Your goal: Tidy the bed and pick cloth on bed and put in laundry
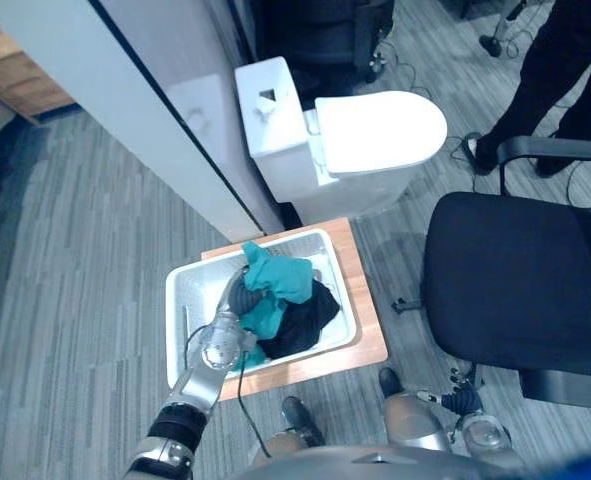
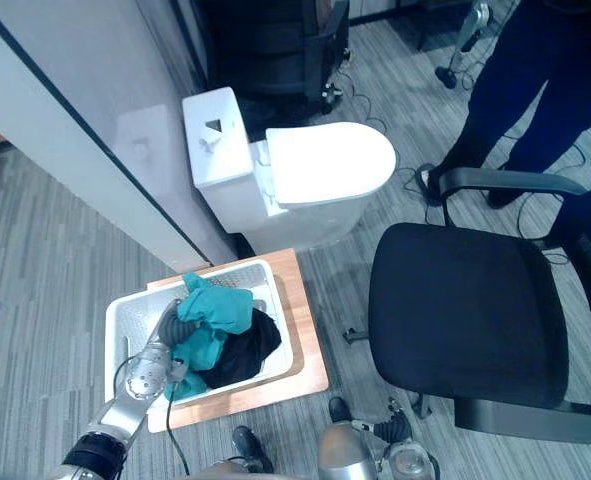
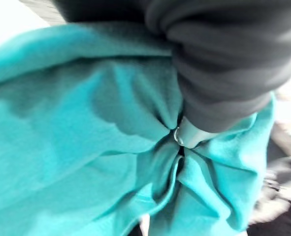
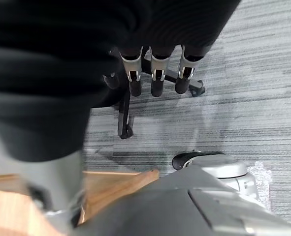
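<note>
Two cloths in white basket (image 1: 188,290), left eye view: teal cloth (image 1: 280,280) crumpled, heaped on black cloth (image 1: 310,315); left hand (image 1: 237,295) reaches in against teal.
L wrist view: teal folds bunch round one fingertip (image 3: 190,136), rest hidden, grip can't tell.
R wrist view: right hand (image 4: 157,73) fingers straight, apart, over carpet (image 4: 263,88).

A teal cloth (image 1: 280,278), black cloth (image 1: 310,318), white basket (image 1: 190,285), tan board (image 1: 370,320), grey-striped carpet (image 1: 75,250).
</note>
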You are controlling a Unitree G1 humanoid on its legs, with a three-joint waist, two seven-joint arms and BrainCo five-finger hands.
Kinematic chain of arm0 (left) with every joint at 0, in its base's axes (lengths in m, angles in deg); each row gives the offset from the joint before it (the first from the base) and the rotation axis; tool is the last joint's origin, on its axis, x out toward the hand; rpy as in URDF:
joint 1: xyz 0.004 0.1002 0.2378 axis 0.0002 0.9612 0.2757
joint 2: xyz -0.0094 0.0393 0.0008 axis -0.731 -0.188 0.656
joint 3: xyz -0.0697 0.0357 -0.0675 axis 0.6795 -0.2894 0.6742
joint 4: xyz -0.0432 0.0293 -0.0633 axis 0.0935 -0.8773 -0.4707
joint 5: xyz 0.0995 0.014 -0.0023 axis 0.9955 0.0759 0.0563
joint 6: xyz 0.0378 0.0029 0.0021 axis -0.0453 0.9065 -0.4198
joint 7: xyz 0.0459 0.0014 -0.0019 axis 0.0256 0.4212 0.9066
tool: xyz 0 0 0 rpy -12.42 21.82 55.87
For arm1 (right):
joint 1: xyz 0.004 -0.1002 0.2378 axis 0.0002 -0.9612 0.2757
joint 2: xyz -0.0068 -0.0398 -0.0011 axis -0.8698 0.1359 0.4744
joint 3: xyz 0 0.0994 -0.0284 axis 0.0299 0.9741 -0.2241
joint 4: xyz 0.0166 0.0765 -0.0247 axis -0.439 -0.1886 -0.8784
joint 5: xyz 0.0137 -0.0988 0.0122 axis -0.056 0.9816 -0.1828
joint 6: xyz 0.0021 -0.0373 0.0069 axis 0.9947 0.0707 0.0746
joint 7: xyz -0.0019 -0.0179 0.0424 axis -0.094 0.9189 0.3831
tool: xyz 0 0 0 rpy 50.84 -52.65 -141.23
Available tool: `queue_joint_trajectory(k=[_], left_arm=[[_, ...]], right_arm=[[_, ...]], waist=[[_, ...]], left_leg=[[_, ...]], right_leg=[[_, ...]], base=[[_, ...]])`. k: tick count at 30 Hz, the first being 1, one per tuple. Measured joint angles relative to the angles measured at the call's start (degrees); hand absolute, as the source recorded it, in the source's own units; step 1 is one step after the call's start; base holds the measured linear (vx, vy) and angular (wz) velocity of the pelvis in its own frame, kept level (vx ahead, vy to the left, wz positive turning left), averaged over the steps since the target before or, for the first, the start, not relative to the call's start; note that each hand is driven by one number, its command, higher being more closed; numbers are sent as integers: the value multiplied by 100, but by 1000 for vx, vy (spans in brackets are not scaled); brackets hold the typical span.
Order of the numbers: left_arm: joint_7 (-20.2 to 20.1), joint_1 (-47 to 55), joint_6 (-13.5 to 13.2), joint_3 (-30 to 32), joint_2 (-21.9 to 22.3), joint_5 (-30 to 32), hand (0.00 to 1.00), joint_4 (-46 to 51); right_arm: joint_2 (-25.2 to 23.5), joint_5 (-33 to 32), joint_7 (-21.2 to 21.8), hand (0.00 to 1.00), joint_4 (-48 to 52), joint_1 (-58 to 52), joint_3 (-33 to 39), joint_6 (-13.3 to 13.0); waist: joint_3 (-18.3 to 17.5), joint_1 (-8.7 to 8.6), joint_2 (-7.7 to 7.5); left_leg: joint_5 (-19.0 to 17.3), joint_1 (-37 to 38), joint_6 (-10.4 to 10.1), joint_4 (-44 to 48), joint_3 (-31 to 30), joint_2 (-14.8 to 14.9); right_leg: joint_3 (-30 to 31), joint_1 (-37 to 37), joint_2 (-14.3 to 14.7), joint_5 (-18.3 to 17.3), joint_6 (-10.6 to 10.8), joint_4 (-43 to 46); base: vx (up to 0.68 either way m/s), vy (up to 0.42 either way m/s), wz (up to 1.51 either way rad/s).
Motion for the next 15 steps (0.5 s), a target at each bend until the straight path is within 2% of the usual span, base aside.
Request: queue_joint_trajectory(k=[2, 6, 7, 11, 15], left_arm=[[59, -97, 118, 438, -17, -246, 100, -617], [64, -118, 211, 708, -24, -400, 100, -1101], [64, -118, 216, 718, -24, -400, 0, -1145], [63, -90, 237, 745, -15, -399, 0, -1174], [63, -108, 245, 756, -15, -399, 0, -1174]], right_arm=[[-15, -57, -36, 0, 5, 0, 22, 2], [-34, -80, -48, 0, 2, 0, 48, 2], [-34, -97, -48, 0, 2, 2, 48, 2], [-35, -99, -60, 0, -10, -3, 52, -2], [-47, -105, -88, 0, -17, -3, 52, -12]], waist=[[23, 23, -11], [25, 88, -12], [25, 103, -12], [25, 207, -12], [24, 242, -12]], left_leg=[[7, -2, -13, 0, 69, 63], [9, -2, -21, 1, 155, 104], [9, -1, -22, 2, 166, 110], [20, 21, -41, 3, 209, 133], [40, 25, -73, 3, 207, 146]], right_leg=[[26, -34, 37, 4, -6, 0], [44, -78, 69, 6, -9, 27], [45, -87, 72, 6, -10, 36], [44, -108, 93, 10, -14, 80], [36, -105, 101, 44, -33, 84]], base=[[14, -38, -12], [22, -22, -7], [14, -16, -9], [-1, -9, -4], [-26, -4, 0]])
